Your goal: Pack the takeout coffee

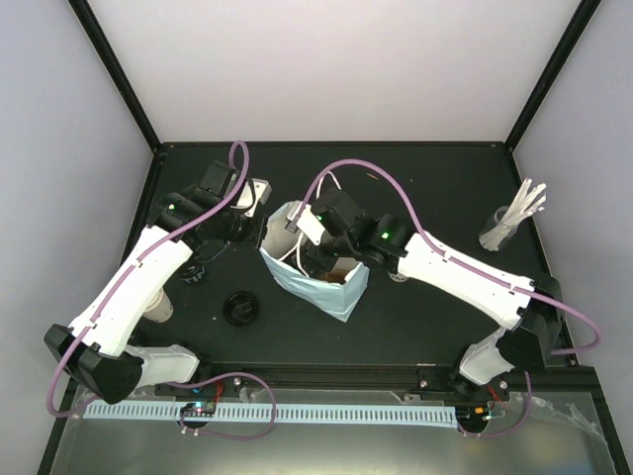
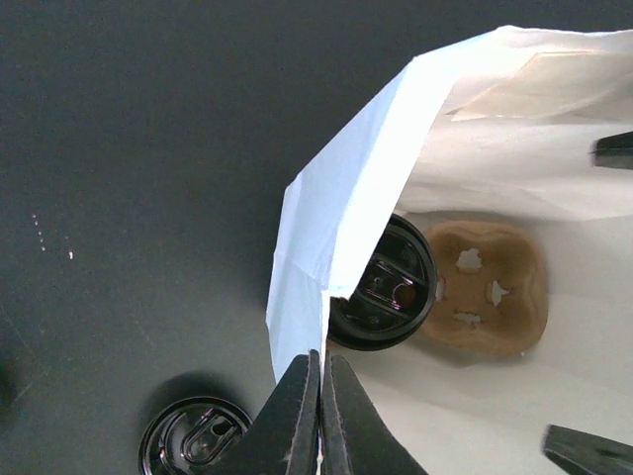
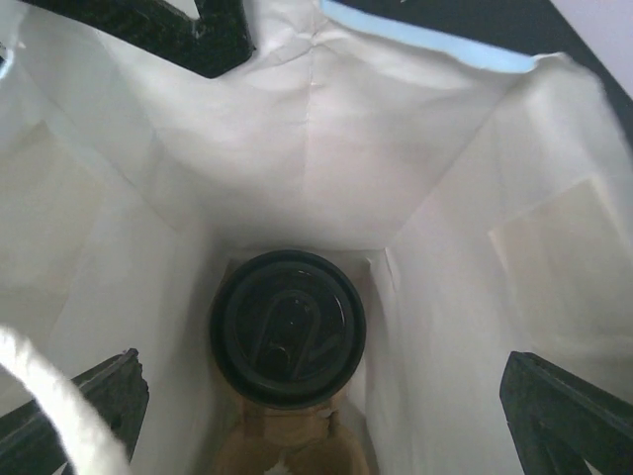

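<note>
The black table (image 1: 415, 188) carries everything, and the light-blue paper bag (image 1: 326, 297) stands open near its middle with both arms reaching to it. The left gripper (image 2: 319, 416) has its jaws pinched tight on the bag's near wall, holding the mouth apart. The right gripper (image 3: 318, 371) hangs inside the bag with its jaws spread wide and nothing between them, one finger to each side above the load.

At the bottom of the bag lies the brown pulp carrier (image 2: 495, 327), and one cup (image 3: 287, 327) with its black lid on sits in the hole nearest the wall that the left gripper holds. The other holes look vacant from the left wrist view. Outside the bag, a loose black lid (image 1: 240, 308) lies on the table just beside it. A pale shape under the left arm may be another cup (image 1: 158, 305), though the arm hides too much to be sure. The glass of white sticks (image 1: 506, 226) stands well apart to the right.

The step in hand looks like loading cups into the bagged carrier. The right gripper should rise straight up, with its fingers clear of the paper walls and of the white handle (image 3: 45, 391) beside one finger. The left pinch should stay firm so the mouth does not fold inward.
</note>
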